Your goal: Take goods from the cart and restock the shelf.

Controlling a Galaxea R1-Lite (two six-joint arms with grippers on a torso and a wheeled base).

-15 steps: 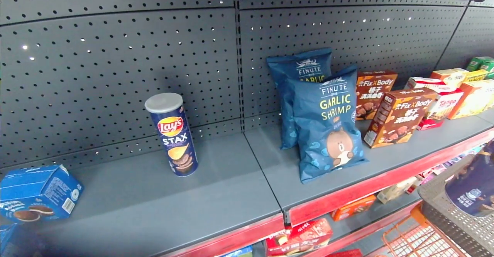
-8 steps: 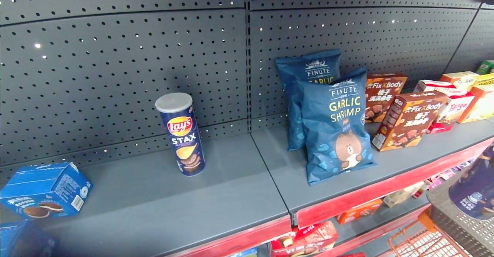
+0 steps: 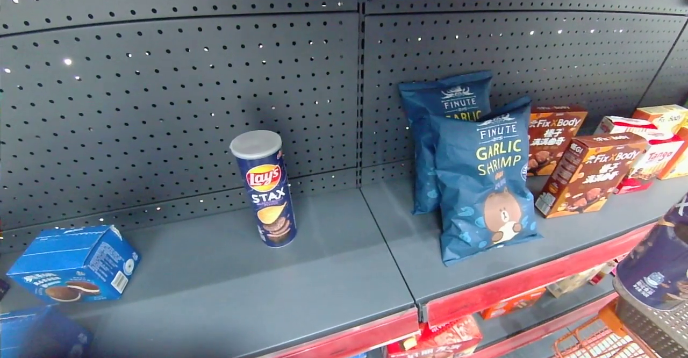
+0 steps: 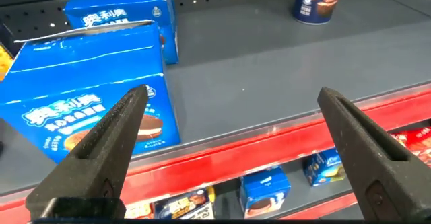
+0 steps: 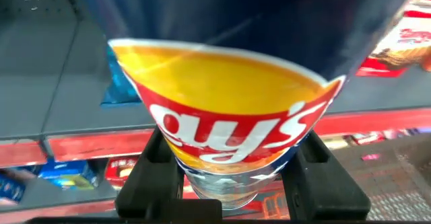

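A dark blue chips can hangs at the right edge of the head view, above the cart's grey basket. My right gripper is shut on this can, whose yellow and red label faces the wrist camera. Another can of the same chips stands upright on the grey shelf, near the pegboard back. My left gripper is open and holds nothing. It hovers before the shelf's red front edge, next to a blue cookie box.
Two blue garlic shrimp bags lean right of the standing can, then brown boxes and further boxes. Blue cookie boxes lie at the shelf's left end. Bare shelf stretches between boxes, can and bags. Lower shelves hold more goods.
The head camera has panned left, so the whole shelf picture has slid right. The held can keeps its place at the right edge. No shelf goods have moved.
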